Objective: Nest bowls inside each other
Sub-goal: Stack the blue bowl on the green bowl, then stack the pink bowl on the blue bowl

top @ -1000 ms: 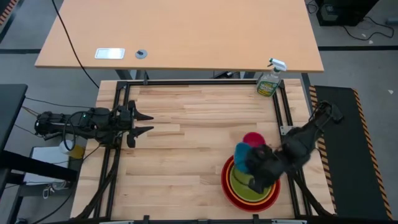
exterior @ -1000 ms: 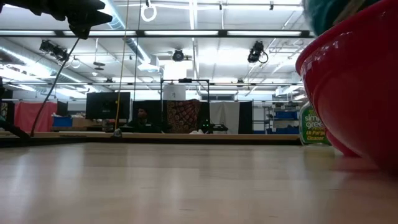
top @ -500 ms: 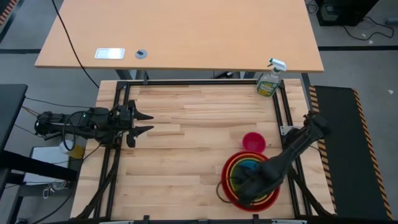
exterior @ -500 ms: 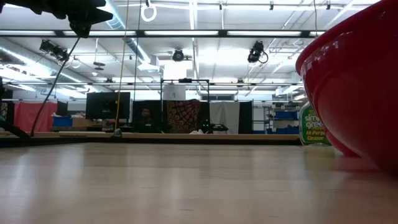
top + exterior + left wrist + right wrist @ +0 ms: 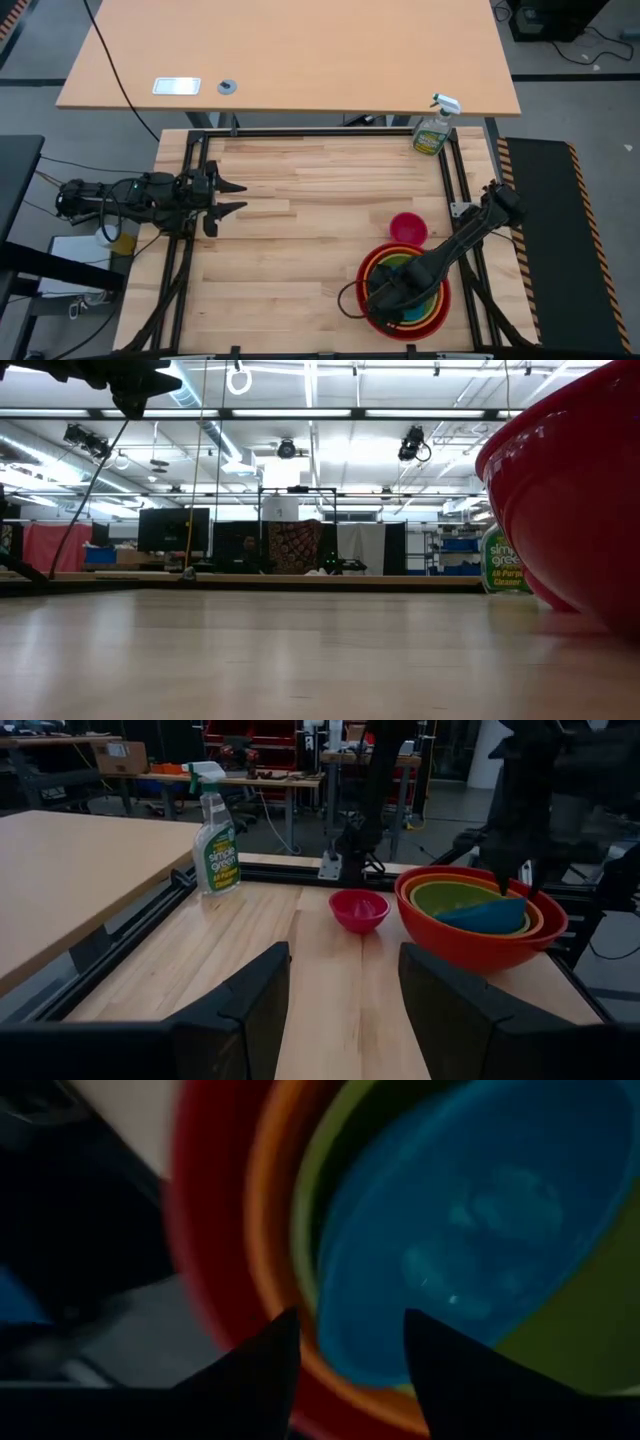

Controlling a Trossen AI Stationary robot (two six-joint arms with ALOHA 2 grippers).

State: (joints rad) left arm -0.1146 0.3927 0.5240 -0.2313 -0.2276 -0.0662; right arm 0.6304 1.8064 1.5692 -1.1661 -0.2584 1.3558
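A red bowl [image 5: 445,306] sits on the table's near right part, with an orange bowl [image 5: 406,890] and a lime green bowl [image 5: 447,898] nested in it. A blue bowl [image 5: 488,916] lies tilted inside the green one. A small pink bowl [image 5: 408,228] stands alone on the wood, just beyond the stack. My right gripper [image 5: 385,299] points steeply down into the stack, open, its fingers on either side of the blue bowl's rim [image 5: 345,1365]. My left gripper [image 5: 232,197] hangs open and level over the table's left side, holding nothing. My right gripper comes at the blue bowl from above, one finger [image 5: 265,1370] outside its rim and the other [image 5: 450,1370] over its hollow. I cannot tell whether either finger touches the bowl. The bowl leans in the green bowl [image 5: 590,1315].
A green spray bottle [image 5: 432,130] stands at the far right corner of the work table. A larger tan table [image 5: 290,55] lies beyond, with a small card and a disc on it. Bare wood stretches across the middle and left. A dark metal frame [image 5: 300,133] borders the table.
My right gripper has gone down and toward the near-left into the stack, tipping to point more steeply down. The blue bowl, which it carried above the stack's far rim, now lies inside the green bowl. The pink bowl, earlier partly covered, shows whole.
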